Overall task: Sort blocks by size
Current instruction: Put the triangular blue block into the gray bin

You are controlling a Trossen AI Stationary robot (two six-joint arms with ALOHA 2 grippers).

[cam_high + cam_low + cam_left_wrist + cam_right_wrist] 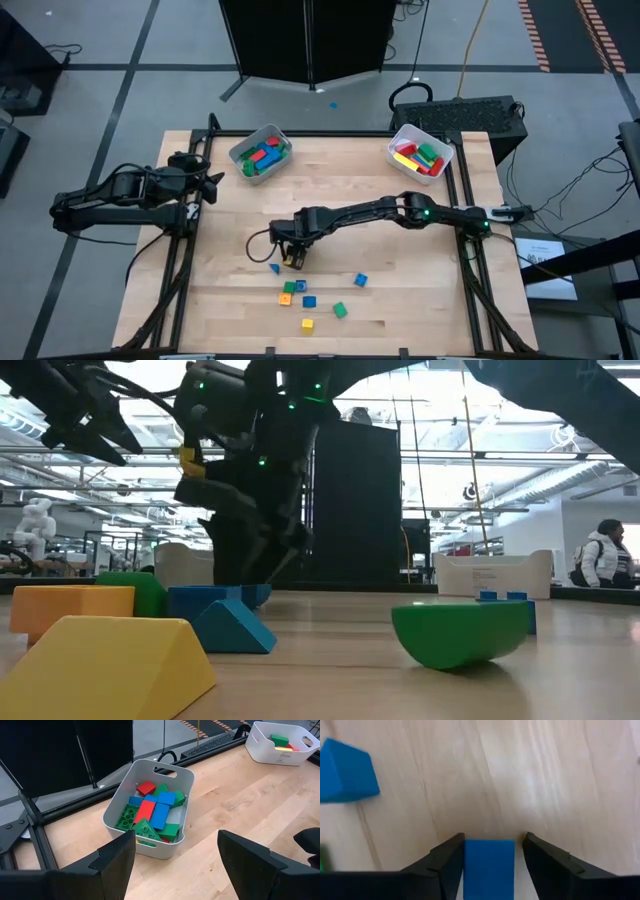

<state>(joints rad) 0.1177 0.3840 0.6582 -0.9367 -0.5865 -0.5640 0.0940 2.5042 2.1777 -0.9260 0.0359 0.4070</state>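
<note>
Blocks, small plastic toy pieces in red, blue, green and yellow, are spread over three places on the pale wooden table (400,230): two white bins at the far edge and a loose scatter at the near middle. Largest of what stands on the table are the arms. The dark right arm (400,212) reaches from the right edge across to the centre. The dark left arm (120,195) lies folded at the left edge, off the wood, its left gripper (175,857) spread wide and empty, facing the left white plastic bin (262,153). That bin holds red, blue and green pieces piled together. The right white plastic bin (420,152), near the far right corner, holds red, green and yellow pieces. The right gripper (291,255) points down at the tabletop near the centre; its two fingers stand on either side of a blue block (489,865), one finger touching it and a slight gap at the other, so whether it is truly clamped I cannot tell. A blue wedge (347,771) lies near it on the wood. Nearer the front edge sit the loose pieces (305,300): blue, orange, green and yellow, some close together, with one blue cube (360,280) off to the right.
</note>
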